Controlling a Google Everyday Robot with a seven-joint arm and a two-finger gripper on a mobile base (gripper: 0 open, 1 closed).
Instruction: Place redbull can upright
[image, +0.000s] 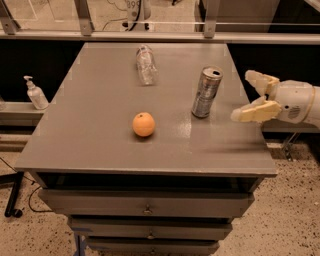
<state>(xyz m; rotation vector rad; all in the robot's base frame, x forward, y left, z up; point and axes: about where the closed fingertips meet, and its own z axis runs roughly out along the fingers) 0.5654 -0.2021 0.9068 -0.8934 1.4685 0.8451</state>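
Observation:
The redbull can (207, 92) leans to the right on the grey table (100, 145), right of centre, its silver pull-tab top facing up. My gripper (249, 95) is to the right of the can, over the table's right edge, apart from the can. Its two cream fingers (252, 112) are spread wide and hold nothing.
An orange (143, 124) sits left of the can near the table's middle. A clear crinkled plastic bottle (146, 64) lies on its side at the back. A soap dispenser (36, 93) stands on a ledge to the left. Drawers (145, 204) are below the tabletop.

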